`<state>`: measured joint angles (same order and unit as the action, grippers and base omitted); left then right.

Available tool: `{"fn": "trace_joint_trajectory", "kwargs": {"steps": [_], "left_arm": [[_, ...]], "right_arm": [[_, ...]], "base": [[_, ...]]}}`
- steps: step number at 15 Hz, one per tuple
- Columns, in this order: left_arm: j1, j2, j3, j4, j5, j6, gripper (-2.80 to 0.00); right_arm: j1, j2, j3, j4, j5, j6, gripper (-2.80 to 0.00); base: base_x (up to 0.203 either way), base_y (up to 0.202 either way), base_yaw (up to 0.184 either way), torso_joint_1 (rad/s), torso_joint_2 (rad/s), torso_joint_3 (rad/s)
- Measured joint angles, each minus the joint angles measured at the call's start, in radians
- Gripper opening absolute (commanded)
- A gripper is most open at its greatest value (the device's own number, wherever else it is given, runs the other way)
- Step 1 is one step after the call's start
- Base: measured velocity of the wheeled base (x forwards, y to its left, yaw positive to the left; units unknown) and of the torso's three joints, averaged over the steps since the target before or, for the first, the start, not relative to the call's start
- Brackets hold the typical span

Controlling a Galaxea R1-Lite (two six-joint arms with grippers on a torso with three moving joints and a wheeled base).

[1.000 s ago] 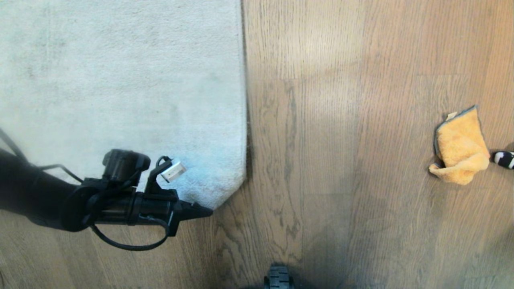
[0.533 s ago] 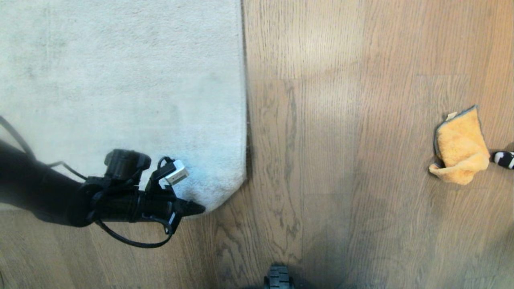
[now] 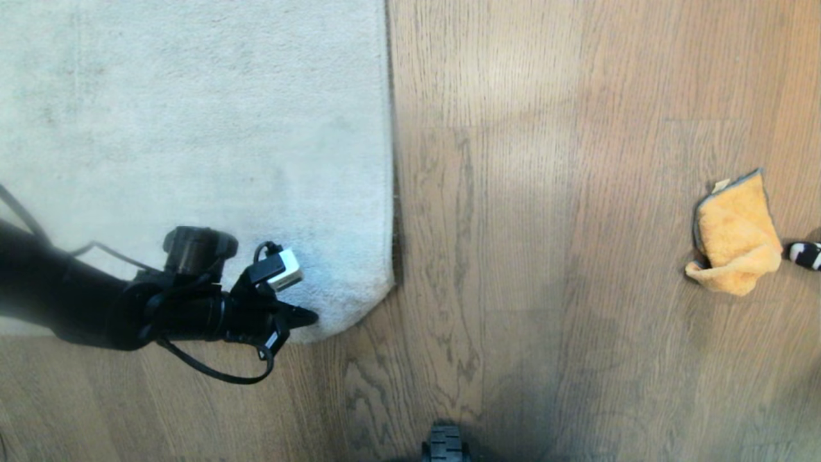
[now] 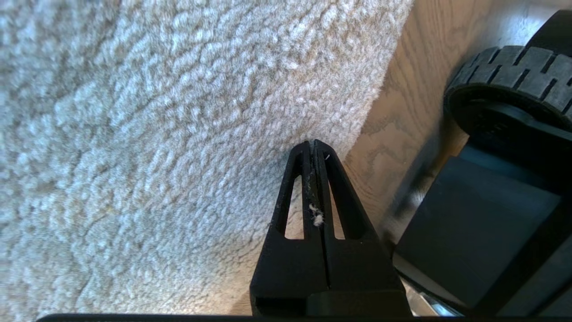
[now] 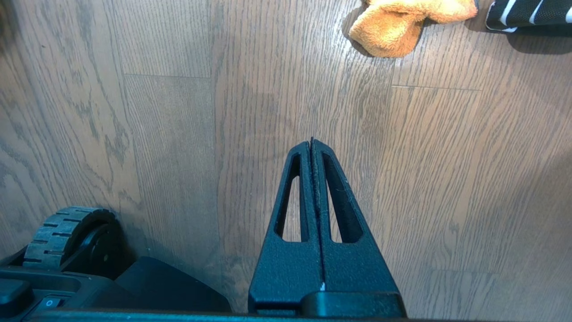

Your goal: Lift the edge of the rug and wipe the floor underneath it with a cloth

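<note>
Head view looks straight down; wrist views sit low — sharing its floor [image 3: 545, 256] and rug [image 3: 192, 128].

Soft daylight brightens the floor [image 3: 513, 96] at its far end; nearer planks darken, perhaps under the robot's shadow.

floor [image 3: 545, 256]: wood planks | lying on it: rug [image 3: 192, 128], orange cloth [image 3: 734, 237], striped item [image 3: 805, 254]

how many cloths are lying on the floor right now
1. The orange cloth lies crumpled on the bare floor, far right of the rug, next to a striped black-and-white item cut off at the frame edge; more may lie outside view.
</note>
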<state>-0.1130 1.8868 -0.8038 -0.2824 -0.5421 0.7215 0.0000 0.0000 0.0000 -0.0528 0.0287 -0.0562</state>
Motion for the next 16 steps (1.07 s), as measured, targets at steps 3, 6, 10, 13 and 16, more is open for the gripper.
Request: {"fn": "trace_joint_trajectory", "kwargs": {"steps": [3, 6, 10, 13, 16], "left_arm": [[0.0, 0.0, 0.0, -0.001, 0.002, 0.022, -2.8], [0.012, 0.002, -0.001, -0.003, 0.002, 0.069, -2.8], [0.019, 0.004, -0.014, -0.113, 0.002, 0.071, -2.8], [0.029, 0.005, -0.006, -0.165, -0.021, 0.046, -2.8], [0.016, -0.001, 0.015, -0.165, -0.061, -0.003, -2.8]], "right_arm": [[0.0, 0.0, 0.0, 0.0, 0.0, 0.0, -2.8], [0.0, 0.0, 0.0, 0.0, 0.0, 0.0, -2.8], [0.0, 0.0, 0.0, 0.0, 0.0, 0.0, -2.8], [0.0, 0.0, 0.0, 0.0, 0.0, 0.0, -2.8], [0.0, 0.0, 0.0, 0.0, 0.0, 0.0, -2.8]], "base": [[0.0, 0.0, 0.0, 0.0, 0.0, 0.0], [0.0, 0.0, 0.0, 0.0, 0.0, 0.0], [0.0, 0.0, 0.0, 0.0, 0.0, 0.0], [0.0, 0.0, 0.0, 0.0, 0.0, 0.0], [0.0, 0.0, 0.0, 0.0, 0.0, 0.0]]}}
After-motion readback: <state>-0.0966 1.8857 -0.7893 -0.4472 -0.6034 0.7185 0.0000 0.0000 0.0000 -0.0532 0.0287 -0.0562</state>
